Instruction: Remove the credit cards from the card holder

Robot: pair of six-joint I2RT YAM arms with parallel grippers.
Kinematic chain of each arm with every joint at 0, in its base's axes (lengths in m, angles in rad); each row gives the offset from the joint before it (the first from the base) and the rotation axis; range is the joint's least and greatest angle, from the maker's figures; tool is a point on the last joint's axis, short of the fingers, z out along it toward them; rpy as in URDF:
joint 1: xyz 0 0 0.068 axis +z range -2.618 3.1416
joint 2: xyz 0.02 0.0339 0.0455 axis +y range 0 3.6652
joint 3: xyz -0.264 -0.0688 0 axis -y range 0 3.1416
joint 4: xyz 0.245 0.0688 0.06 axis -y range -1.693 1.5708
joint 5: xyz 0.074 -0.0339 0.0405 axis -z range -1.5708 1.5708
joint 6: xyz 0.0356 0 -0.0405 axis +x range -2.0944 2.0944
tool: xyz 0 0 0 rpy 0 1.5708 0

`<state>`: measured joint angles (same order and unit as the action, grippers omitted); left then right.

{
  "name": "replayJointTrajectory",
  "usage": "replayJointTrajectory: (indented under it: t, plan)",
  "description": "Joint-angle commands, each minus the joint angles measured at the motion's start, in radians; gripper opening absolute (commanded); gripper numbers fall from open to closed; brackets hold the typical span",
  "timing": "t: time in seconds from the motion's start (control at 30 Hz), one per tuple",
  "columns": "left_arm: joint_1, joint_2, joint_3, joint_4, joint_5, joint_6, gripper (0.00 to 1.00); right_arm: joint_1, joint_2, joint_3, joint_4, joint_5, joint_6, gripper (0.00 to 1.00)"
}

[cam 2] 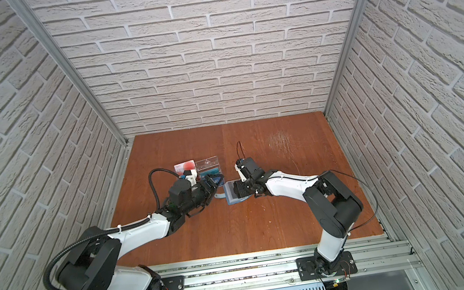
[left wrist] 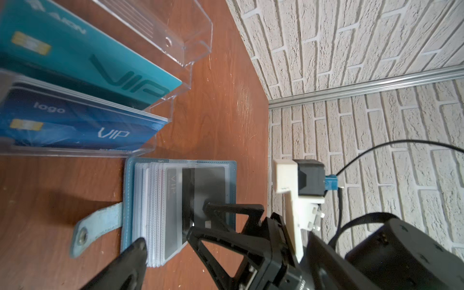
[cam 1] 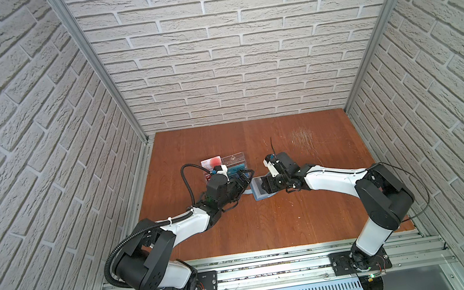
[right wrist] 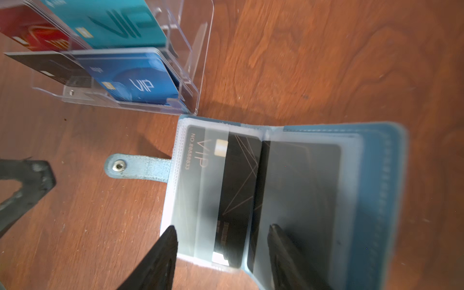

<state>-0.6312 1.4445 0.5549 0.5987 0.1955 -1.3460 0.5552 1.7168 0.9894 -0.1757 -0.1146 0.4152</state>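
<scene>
Even light, soft shadows; rt wrist view's card holder (right wrist: 391, 200) blurred.

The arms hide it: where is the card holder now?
In both top views the card holder lies open mid-table, beneath the right gripper, just front-right of the clear rack.

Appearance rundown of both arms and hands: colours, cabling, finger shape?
Left arm and right arm: white link shells, black joint housings. The left carries a black corrugated conduit; the right a thin black cable. Left hand and right hand: black fingers, open triangular trusses. A white wrist bracket on each holds a black camera with a blue plug.
</scene>
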Motion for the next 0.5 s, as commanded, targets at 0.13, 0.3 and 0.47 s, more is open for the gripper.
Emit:
replayJointTrajectory:
  t: [0.13,0.3,0.47]
  plan:
    - [-0.016,0.055,0.024,0.073,-0.011,0.008,0.98,-0.071,0.022,0.003,0.017,-0.054,0.046,0.60]
    - [-0.019,0.104,0.047,0.092,-0.001,-0.006,0.98,-0.084,0.035,0.003,0.011,-0.095,0.052,0.60]
    - [-0.024,0.147,0.065,0.135,0.010,-0.037,0.98,-0.086,0.056,0.009,0.014,-0.126,0.065,0.60]
